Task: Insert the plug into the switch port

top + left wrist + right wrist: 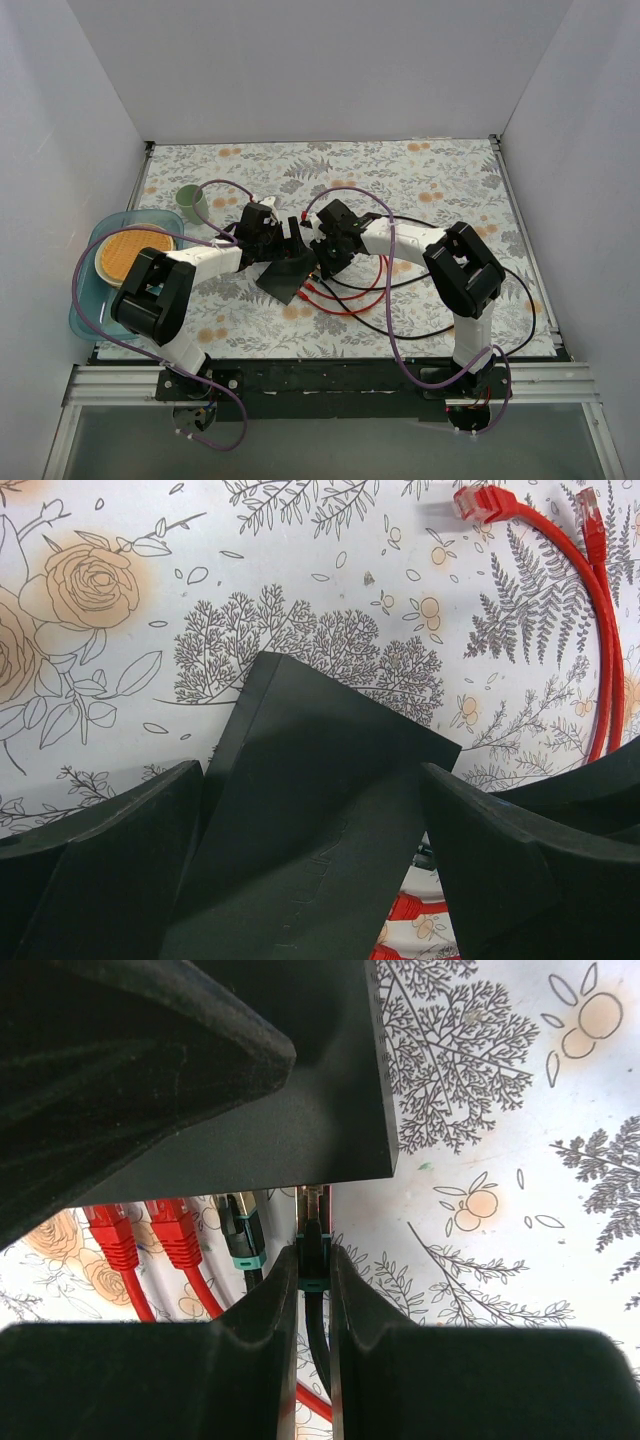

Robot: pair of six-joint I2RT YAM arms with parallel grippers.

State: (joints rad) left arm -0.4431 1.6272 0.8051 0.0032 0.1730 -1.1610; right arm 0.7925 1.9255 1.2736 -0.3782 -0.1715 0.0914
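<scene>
- Top view: my left claw point(285, 238) and right claw point(322, 256) meet over the switch point(285, 278) in the middle of the table point(420, 170). The plug is too small to pick out here.
- Left wrist: my left claw is open, one jaw on each side of the switch, whose near end is cut off.
- Right wrist: my right claw pinches the black plug point(313, 1225) at the switch's edge socket. How deep it sits is hidden.

Green cup point(190, 203) beside blue tray point(80, 292) holding round tan plate point(135, 250)
</scene>
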